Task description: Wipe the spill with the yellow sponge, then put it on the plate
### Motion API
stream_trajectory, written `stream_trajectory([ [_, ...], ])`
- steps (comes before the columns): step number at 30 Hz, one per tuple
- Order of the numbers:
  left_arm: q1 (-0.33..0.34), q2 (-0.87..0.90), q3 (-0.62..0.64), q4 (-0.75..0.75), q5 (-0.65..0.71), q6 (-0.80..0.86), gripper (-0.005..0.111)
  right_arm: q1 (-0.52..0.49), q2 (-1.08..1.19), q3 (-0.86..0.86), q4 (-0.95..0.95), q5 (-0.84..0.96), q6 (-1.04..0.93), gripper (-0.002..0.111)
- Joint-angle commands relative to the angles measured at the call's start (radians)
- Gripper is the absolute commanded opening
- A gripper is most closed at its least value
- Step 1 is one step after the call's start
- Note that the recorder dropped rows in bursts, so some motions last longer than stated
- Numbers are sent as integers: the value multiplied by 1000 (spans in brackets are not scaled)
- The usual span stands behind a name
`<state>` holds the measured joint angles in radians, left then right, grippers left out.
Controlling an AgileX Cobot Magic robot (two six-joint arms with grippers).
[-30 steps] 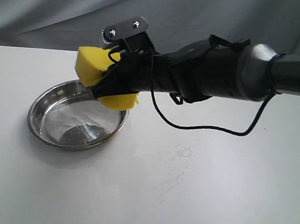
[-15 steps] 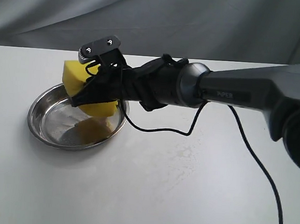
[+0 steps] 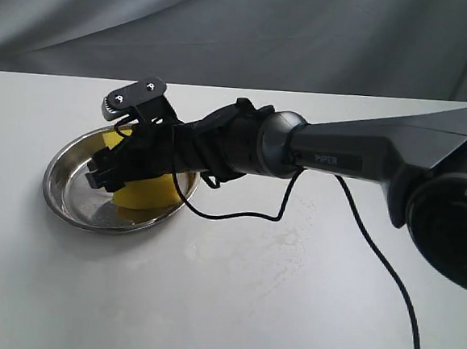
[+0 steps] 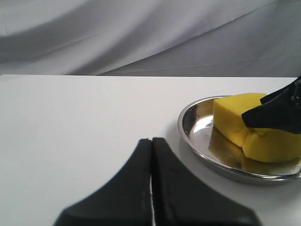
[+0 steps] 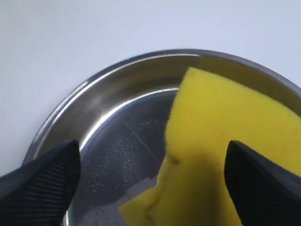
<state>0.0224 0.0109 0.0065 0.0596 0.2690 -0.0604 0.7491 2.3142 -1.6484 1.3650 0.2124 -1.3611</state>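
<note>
Yellow sponge (image 3: 140,194) sits inside the plate (image 3: 63,205), within the raised rim, on the half of the dish nearer the reaching arm. In the left wrist view its lower edge meets its own reflection on the shiny bottom, so it appears to rest on the plate; the sponge's upper part is partly hidden by a black finger. The block is creased and lies somewhat tilted rather than flat.

Right gripper (image 3: 104,171) is positioned over the plate, its arm stretching across from the plate's right side. The right wrist view shows its two fingers spread wide. One finger is clear of the sponge, with bare steel showing between them. The other is over the sponge's body, and whether it touches cannot be told. The sponge is not pinched.

Left gripper (image 4: 151,155) is off to one side of the plate, well apart from it and above the white table (image 3: 288,308). Its fingers are pressed together with nothing between them.

A faint dull smear (image 3: 289,242) marks the table to the right of the plate. A black cable (image 3: 238,215) hangs in a loop from the right arm, beside the plate's rim.
</note>
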Motion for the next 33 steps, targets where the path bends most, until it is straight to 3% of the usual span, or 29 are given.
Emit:
stream_trajectory([
  [1, 2, -2, -6, 2, -8, -9, 0, -2, -51, -14, -1, 16, 0, 72],
  [7, 2, -2, -6, 2, -8, -9, 0, -4, -167, -12, -117, 38, 0, 54],
  [11, 2, -2, -6, 2, -8, -9, 0, -18, -248, -12, -253, 130, 65, 31],
  [16, 2, -2, -6, 2, -8, -9, 0, -76, -336, -12, -586, 327, 357, 0],
  [18, 2, -2, -6, 2, -8, -9, 0, -101, -359, -9, -703, 443, 402, 0],
  [21, 2, -2, -6, 2, -8, -9, 0, -139, -395, 39, -712, 542, 405, 0],
  [24, 2, -2, -6, 2, -8, -9, 0, -171, -463, 155, -709, 445, 405, 0],
  [33, 2, -2, -6, 2, -8, -9, 0, -273, -771, 644, -559, -117, 405, 0],
])
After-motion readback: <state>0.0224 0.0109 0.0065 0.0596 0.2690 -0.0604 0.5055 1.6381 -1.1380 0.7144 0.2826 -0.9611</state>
